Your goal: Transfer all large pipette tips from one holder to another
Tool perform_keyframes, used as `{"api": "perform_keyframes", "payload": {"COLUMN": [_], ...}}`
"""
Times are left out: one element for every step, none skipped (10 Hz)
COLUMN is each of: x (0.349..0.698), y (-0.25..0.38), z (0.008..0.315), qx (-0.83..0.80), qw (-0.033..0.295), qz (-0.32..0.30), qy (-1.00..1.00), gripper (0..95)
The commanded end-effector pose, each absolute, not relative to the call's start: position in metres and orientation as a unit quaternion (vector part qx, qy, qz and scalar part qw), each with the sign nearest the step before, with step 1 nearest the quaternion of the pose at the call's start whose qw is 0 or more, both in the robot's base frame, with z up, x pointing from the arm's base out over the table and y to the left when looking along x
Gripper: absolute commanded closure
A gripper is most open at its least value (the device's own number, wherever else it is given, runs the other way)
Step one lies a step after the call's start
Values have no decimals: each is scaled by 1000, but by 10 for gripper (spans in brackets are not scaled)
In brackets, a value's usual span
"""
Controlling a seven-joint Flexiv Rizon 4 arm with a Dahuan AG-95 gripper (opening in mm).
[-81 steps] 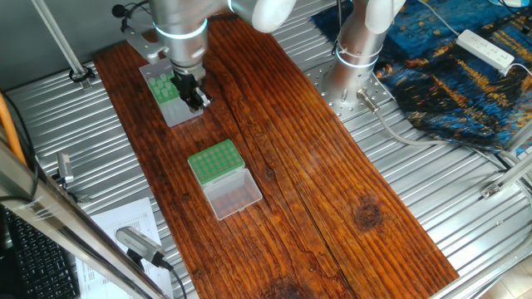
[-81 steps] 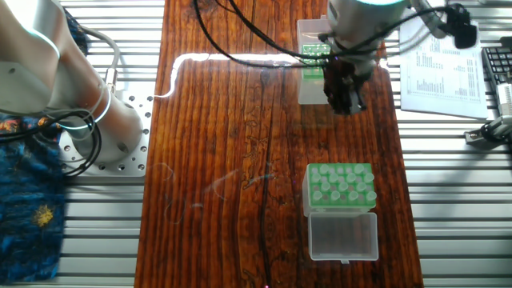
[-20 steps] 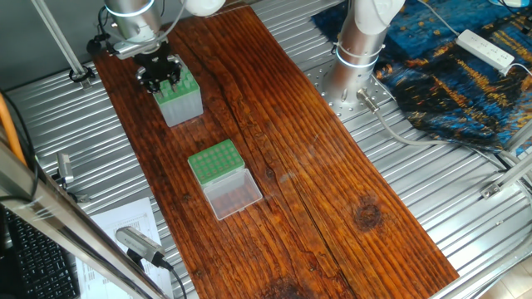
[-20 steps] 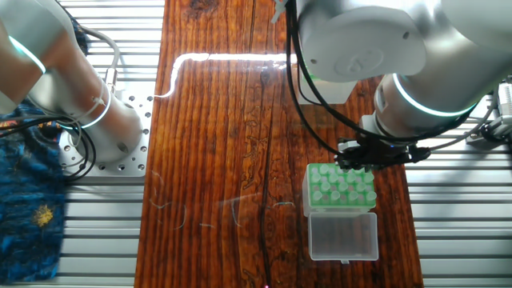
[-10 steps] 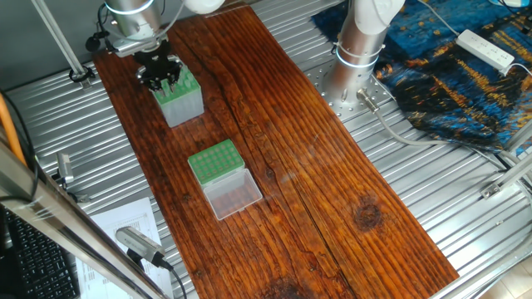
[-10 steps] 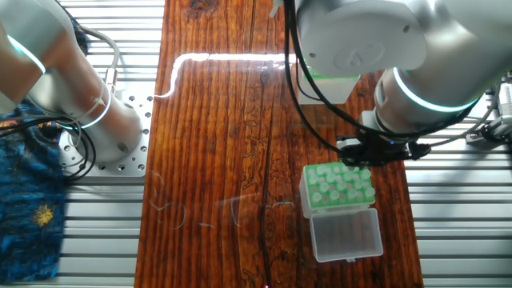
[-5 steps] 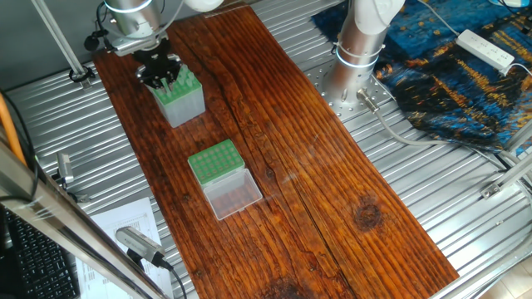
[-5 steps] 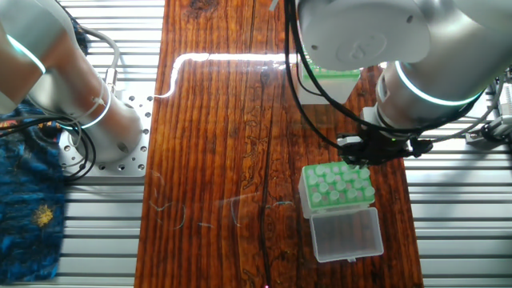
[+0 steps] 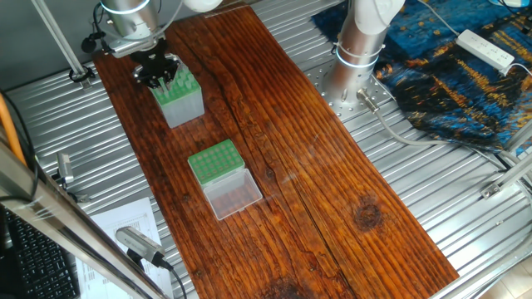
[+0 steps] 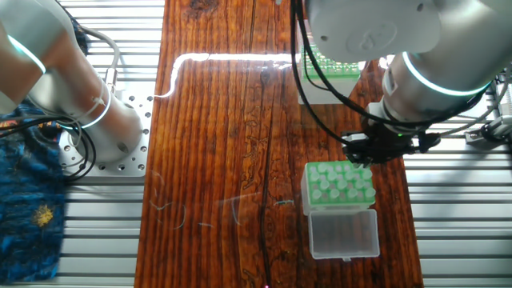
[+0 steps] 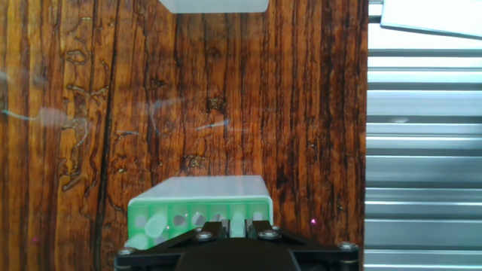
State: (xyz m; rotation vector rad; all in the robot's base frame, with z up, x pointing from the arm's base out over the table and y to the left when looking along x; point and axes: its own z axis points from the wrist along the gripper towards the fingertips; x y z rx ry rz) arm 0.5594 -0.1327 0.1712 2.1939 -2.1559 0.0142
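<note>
**Tool over the grey-sided holder**

The tool (image 9: 158, 73) hangs at the tall grey-sided holder (image 9: 178, 95), its fingers close together around a pipette tip (image 11: 237, 220) standing upright, long axis vertical. Farther along the desk (image 9: 291, 158) sits the low green rack (image 9: 214, 161), lid open.

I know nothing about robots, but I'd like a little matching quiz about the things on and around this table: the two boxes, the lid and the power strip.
Things:
1. taller box
2. low green rack
3. clear lid
4. white power strip

Descriptions:
A. lies on the blue patterned cloth
B. folded open, flat on the wooden board
C. translucent grey sides under a green top
D. squat and green all over, with no tips standing in its holes

Pairs: 1-C, 2-D, 3-B, 4-A
</note>
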Motion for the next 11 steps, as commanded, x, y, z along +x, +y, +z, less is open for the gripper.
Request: {"api": "perform_keyframes", "payload": {"x": [561,562,563,563,563,563,563,563,563,562,562], "y": [-133,-134,-133,-132,-132,-132,-131,-131,-130,-130,-129], "z": [175,177,178,180,181,182,184,185,186,187,188], "qx": [712,712,711,711,709,710,711,711,712,712,712], "qw": [33,33,33,33,33,33,33,34,34,34,34], "qz": [3,4,3,3,3,2,2,2,1,1,2], "qy": [-701,-701,-702,-703,-704,-704,-703,-702,-702,-702,-702], "gripper": [950,950,950,950,950,950,950,950,950,950,950]}}
